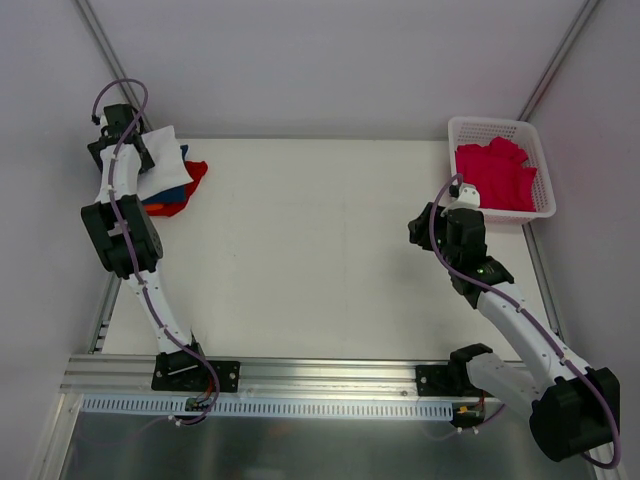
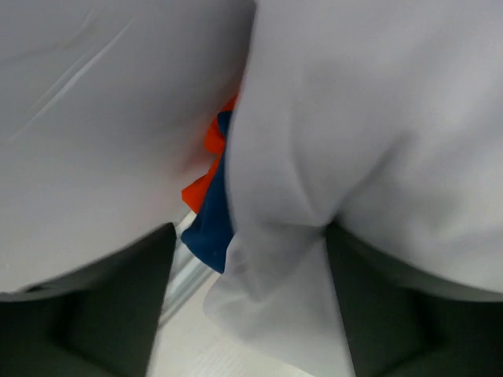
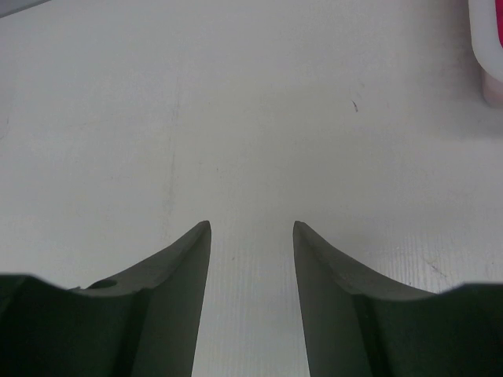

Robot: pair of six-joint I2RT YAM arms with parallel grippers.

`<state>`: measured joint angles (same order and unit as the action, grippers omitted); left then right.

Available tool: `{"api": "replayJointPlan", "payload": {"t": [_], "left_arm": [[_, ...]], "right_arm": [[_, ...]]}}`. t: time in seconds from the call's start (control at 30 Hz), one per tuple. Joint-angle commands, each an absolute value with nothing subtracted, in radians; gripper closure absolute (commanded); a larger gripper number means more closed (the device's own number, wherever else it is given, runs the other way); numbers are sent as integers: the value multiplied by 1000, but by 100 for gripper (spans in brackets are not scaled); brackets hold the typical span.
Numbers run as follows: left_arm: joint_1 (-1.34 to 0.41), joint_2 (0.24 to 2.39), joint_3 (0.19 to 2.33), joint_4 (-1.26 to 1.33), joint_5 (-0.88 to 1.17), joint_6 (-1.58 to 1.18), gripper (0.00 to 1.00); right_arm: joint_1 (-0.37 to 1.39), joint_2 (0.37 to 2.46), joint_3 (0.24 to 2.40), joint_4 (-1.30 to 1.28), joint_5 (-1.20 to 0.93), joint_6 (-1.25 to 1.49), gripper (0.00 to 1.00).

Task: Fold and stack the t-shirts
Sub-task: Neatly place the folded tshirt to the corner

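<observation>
A white t-shirt [image 1: 165, 160] lies on top of a navy one [image 1: 172, 194] and an orange-red one [image 1: 196, 178] at the table's far left corner. My left gripper [image 1: 135, 150] is over this pile. In the left wrist view its jaws stand wide apart [image 2: 250, 236], with white cloth [image 2: 354, 118] between and beyond them, and navy [image 2: 208, 228] and orange-red [image 2: 211, 157] edges show beneath. Crimson-pink t-shirts [image 1: 497, 172] lie crumpled in the basket. My right gripper [image 1: 432, 222] is open and empty [image 3: 251, 228] above bare table.
The white lattice basket [image 1: 485, 126] stands at the far right corner, and its rim shows in the right wrist view [image 3: 487, 55]. Grey walls and metal rails [image 1: 100, 300] border the white table [image 1: 310, 250].
</observation>
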<state>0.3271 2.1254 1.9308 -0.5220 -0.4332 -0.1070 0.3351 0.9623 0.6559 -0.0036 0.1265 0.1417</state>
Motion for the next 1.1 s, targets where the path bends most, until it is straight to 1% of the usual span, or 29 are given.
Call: {"api": "replayJointPlan", "payload": {"t": [0.0,0.03,0.2,0.37,0.8,0.9,1.03,1.07], "left_arm": [[342,2098,1928,-535,-468,-124,13],[342,2106,1931,-537,-468,-124,1],[342,2111,1939,-543,-466,-135,1],[336,2069,1937,-548,-442,-156,1],[206,1859,1954,-548,-497,-146,1],[163,1822,1953,-548,-430,-152,1],[140,1828,1960,-545,-261,-175,1],[143,1845,1971,-546,-179,-196,1]], "right_arm": [[325,956,652,43,118,147,50],[324,954,652,43,120,147,50],[324,966,658,43,115,146,50],[324,980,657,49,110,152,50],[316,993,655,55,95,156,50],[316,999,653,60,89,164,50],[316,996,652,61,84,169,50],[316,988,650,61,86,170,50]]}}
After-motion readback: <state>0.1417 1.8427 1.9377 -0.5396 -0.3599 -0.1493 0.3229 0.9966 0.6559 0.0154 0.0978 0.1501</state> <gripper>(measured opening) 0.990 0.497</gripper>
